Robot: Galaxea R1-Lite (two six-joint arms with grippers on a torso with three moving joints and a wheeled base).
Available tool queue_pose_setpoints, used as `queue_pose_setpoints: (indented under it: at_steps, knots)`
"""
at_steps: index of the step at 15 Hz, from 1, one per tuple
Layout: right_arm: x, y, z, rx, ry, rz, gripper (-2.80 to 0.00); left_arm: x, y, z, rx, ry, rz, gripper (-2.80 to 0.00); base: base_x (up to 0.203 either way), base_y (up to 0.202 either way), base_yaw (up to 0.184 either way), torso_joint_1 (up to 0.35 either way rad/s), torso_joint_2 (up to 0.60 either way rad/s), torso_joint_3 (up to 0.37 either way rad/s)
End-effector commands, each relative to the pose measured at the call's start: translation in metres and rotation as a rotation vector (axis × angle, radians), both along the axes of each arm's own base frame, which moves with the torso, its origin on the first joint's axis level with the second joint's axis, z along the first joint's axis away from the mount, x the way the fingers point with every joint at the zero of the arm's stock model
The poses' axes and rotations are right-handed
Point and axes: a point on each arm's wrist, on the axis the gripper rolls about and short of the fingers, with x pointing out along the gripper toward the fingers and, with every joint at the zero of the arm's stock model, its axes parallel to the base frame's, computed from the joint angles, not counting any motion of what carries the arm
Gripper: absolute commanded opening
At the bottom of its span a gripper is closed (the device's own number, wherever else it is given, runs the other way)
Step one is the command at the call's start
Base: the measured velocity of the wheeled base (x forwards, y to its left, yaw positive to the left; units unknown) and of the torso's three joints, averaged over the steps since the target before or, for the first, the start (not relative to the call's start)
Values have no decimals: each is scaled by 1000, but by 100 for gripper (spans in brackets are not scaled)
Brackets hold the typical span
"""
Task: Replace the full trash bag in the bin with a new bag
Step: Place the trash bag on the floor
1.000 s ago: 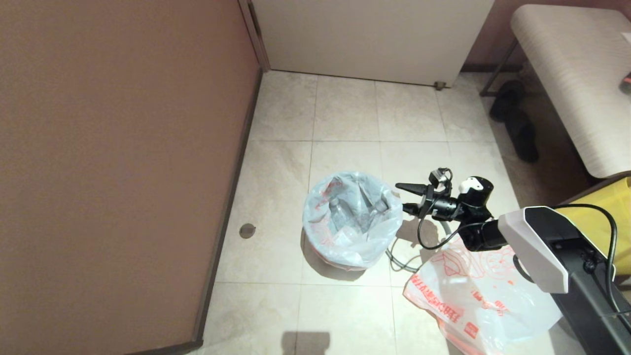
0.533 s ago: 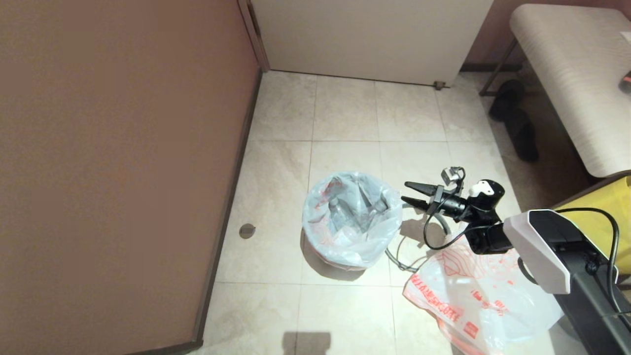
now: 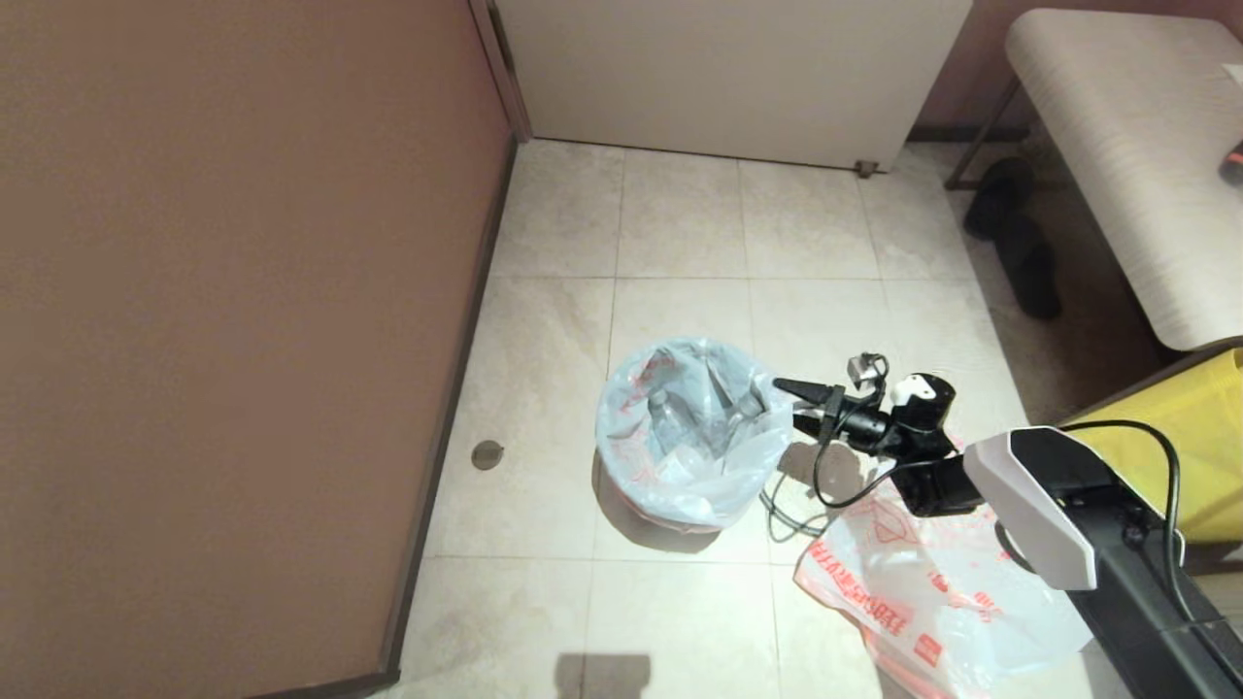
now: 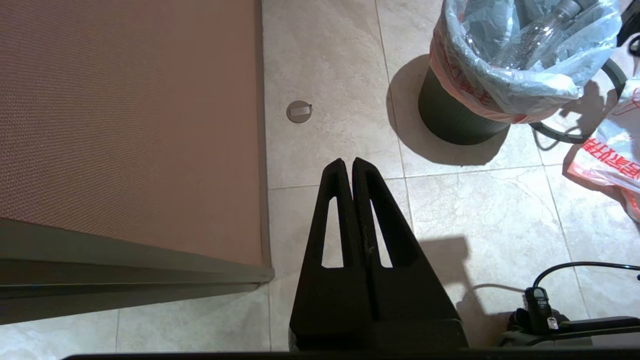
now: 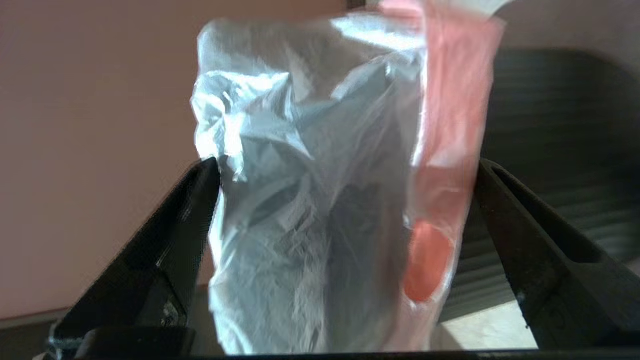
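Right gripper (image 3: 798,405), jaws spread wide and holding nothing, sits at the rim of the full trash bag (image 3: 691,427) draped over the bin (image 4: 452,117), so it should probably straddle one bunched fold of film, close only there, then lift straight up while the left gripper (image 4: 348,167) rests pressed together

I see the full trash bag (image 3: 691,437) is translucent white with pink-red print, over the dark bin (image 4: 452,117). The new bag (image 3: 932,592) is white with orange-red drawing and red characters. My grippers are black. The floor (image 3: 680,223) has beige marbled tiles; the wall (image 3: 233,320) is brown.
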Motion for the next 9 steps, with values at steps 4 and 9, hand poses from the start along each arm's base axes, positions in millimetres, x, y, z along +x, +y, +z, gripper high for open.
queue_pose_setpoints:
  at_steps: [4, 9]
  knots:
    - [0, 8, -7, 8, 13, -24, 0, 0, 0, 0, 2, 2, 0, -280, 0, 0, 0, 0, 0, 0]
    - [-3, 19, 17, 120, 29, -38, 0, 0, 0, 0, 2, 2, -1, -280, 0, 0, 0, 0, 0, 0]
